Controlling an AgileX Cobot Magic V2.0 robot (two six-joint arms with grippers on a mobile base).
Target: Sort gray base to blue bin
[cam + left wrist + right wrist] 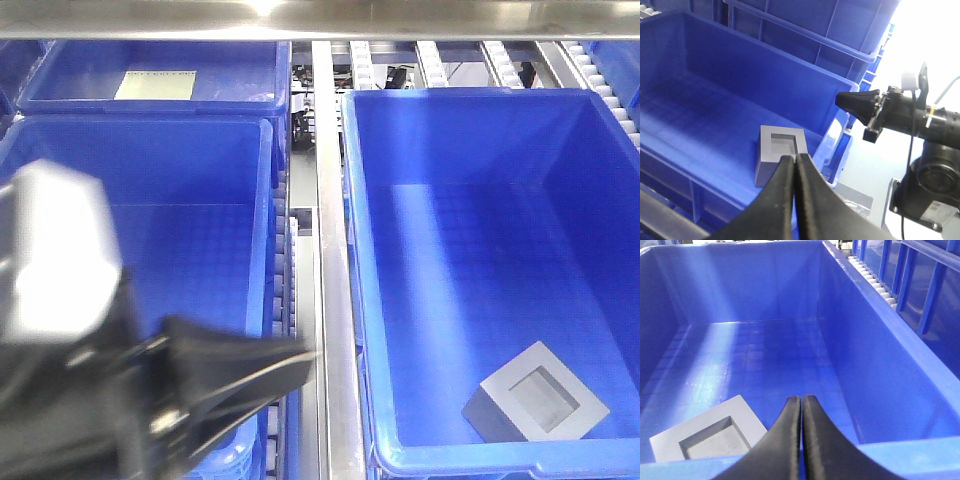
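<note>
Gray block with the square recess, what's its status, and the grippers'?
Left gripper shut, empty. Right gripper shut, empty. Matte gray block lies recess-up on the bright-blue plastic bin floor. Nothing in the way.

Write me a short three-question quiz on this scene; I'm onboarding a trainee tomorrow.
1. True or false: the gray base lies inside the blue bin.
2. Which way does the base's recess face: A up, B down, C sideways?
3. Fill in: the right gripper has its fingers ____.

Key: 1 true, it rests on the floor near the bin's front edge. 2 A. 3 closed, holding nothing.
</note>
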